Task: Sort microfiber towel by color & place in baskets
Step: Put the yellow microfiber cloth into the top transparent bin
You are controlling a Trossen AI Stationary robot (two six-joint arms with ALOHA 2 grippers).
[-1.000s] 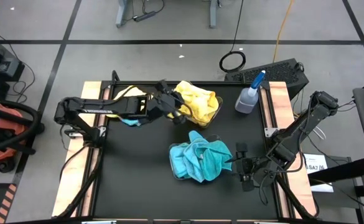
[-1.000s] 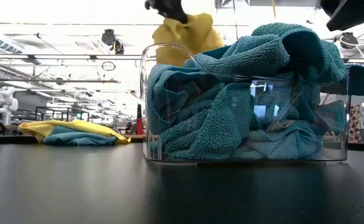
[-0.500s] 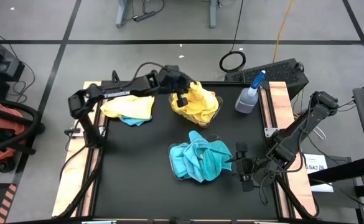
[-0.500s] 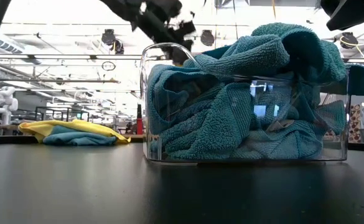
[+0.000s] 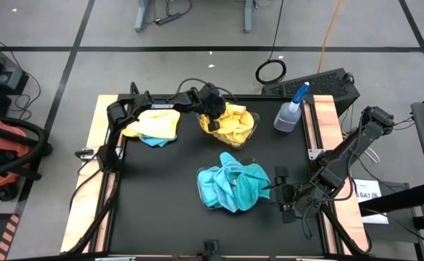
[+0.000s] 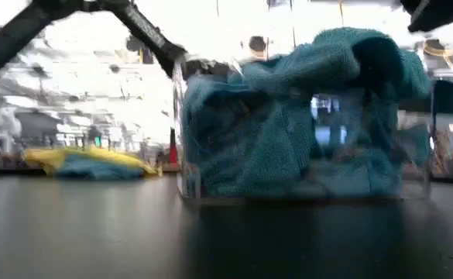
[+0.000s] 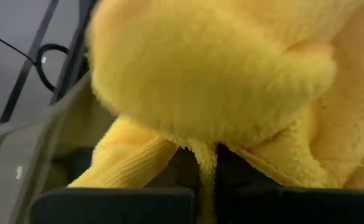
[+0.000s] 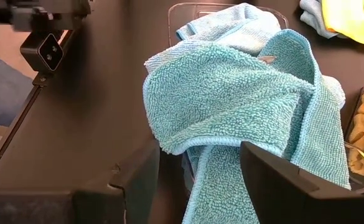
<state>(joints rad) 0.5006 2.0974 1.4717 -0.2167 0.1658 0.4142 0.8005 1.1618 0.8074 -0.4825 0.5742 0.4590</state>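
Left gripper (image 5: pixel 213 119): fingers pinched shut on yellow towel (image 5: pixel 235 122), inside far basket (image 5: pixel 253 127). Right gripper (image 5: pixel 278 190): fingers spread, empty, beside turquoise-filled basket (image 5: pixel 201 190). Risk: cloth clinging to fingers on release, dragging out.

yellow towels (image 5: pixel 235 123): soft fuzzy cloth | blue towels (image 5: pixel 233 185): looped fluffy cloth | baskets (image 6: pixel 187 167): clear shiny plastic | table (image 5: pixel 161 196): black, matt, smooth | side rails (image 5: pixel 96 156): pale wood
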